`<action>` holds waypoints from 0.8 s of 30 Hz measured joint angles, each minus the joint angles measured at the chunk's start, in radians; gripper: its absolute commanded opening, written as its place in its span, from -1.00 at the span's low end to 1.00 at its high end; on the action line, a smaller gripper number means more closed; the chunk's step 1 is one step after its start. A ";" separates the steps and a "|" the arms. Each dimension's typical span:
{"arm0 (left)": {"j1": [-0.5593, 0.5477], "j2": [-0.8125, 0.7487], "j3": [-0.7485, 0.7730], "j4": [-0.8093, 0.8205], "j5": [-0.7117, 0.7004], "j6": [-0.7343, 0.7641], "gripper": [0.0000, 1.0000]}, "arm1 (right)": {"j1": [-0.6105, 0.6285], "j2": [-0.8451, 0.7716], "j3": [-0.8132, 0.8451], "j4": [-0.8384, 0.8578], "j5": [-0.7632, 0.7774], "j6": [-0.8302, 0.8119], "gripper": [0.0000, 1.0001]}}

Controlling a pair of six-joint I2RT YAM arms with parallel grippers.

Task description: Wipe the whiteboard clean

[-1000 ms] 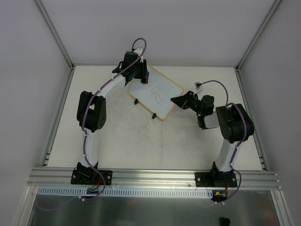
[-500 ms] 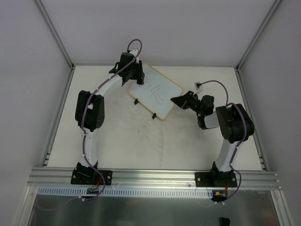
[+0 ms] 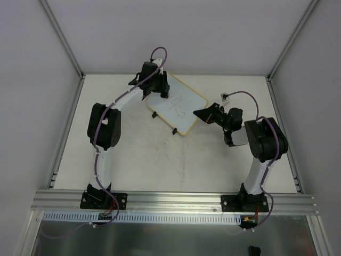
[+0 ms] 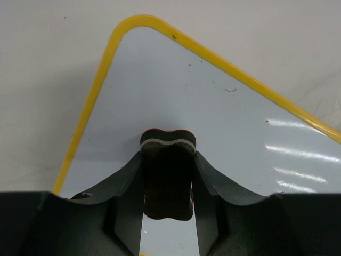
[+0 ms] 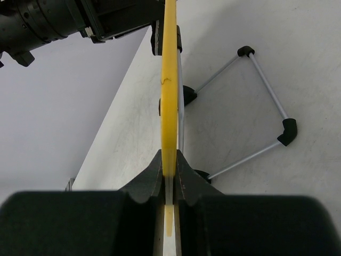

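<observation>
The whiteboard is seen on the far middle part of the counter, turned at an angle, with red marks left on its white surface. In the top view the left gripper is placed over the board's far left corner. In the left wrist view that gripper is closed on a dark eraser block, which is pinched between both fingers. The block's far end, edged with a white and a red layer, appears to be pressed against the white surface just inside the rounded yellow-framed corner. The right gripper is found at the board's right edge. In the right wrist view the board is shown edge-on, and the right gripper is nearly fully closed, the thin yellow frame being clamped between its fingers. A wire stand with black corner pieces is seen resting on the counter behind the board.
</observation>
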 measured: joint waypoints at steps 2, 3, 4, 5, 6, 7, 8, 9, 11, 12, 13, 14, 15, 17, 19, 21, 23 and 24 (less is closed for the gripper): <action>-0.015 0.000 -0.003 0.008 -0.016 0.007 -1.00 | 0.000 0.000 0.000 0.000 0.000 0.004 -1.00; -0.021 -0.001 -0.007 0.013 -0.024 0.011 -1.00 | 0.000 0.000 0.000 0.000 0.000 0.006 -1.00; -0.029 -0.004 -0.014 0.022 -0.038 0.017 -1.00 | 0.000 0.000 0.000 0.000 0.000 0.008 -1.00; -0.037 -0.009 -0.022 0.029 -0.051 0.022 -1.00 | 0.000 0.000 0.000 0.000 0.000 0.009 -1.00; -0.045 -0.015 -0.032 0.037 -0.060 0.025 -1.00 | 0.000 0.000 0.000 -0.001 0.000 0.008 -1.00; -0.053 -0.023 -0.047 0.047 -0.072 0.026 -1.00 | 0.000 0.000 0.000 -0.001 0.000 0.008 -1.00; -0.065 -0.031 -0.060 0.055 -0.078 0.026 -1.00 | 0.000 0.000 0.000 -0.001 0.000 0.008 -1.00; -0.073 -0.037 -0.072 0.062 -0.083 0.026 -1.00 | 0.000 0.000 0.000 -0.002 0.000 0.008 -1.00; -0.095 -0.054 -0.101 0.082 -0.094 0.026 -1.00 | 0.000 0.000 0.000 -0.003 0.000 0.008 -1.00; -0.105 -0.059 -0.112 0.089 -0.097 0.029 -1.00 | 0.000 0.001 0.000 -0.004 0.000 0.008 -1.00; -0.112 -0.062 -0.117 0.094 -0.101 0.031 -1.00 | 0.000 0.002 0.000 -0.004 0.000 0.008 -1.00; -0.122 -0.065 -0.124 0.100 -0.105 0.035 -1.00 | -0.001 0.004 0.002 -0.005 0.001 0.008 -1.00; -0.130 -0.069 -0.131 0.105 -0.111 0.039 -1.00 | -0.002 0.006 0.003 -0.007 0.000 0.008 -1.00; -0.144 -0.078 -0.152 0.126 -0.120 0.045 -1.00 | -0.003 0.011 0.006 -0.008 0.000 0.008 -1.00; -0.159 -0.088 -0.175 0.146 -0.124 0.052 -1.00 | -0.004 0.013 0.009 -0.008 -0.001 0.008 -1.00; -0.176 -0.100 -0.198 0.166 -0.126 0.069 -1.00 | -0.004 0.014 0.010 -0.009 -0.003 0.008 -1.00; -0.192 -0.106 -0.208 0.174 -0.124 0.094 -1.00 | -0.005 0.015 0.011 -0.009 -0.003 0.008 -1.00; -0.203 -0.108 -0.209 0.174 -0.122 0.109 -1.00 | -0.005 0.015 0.011 -0.009 -0.003 0.008 -1.00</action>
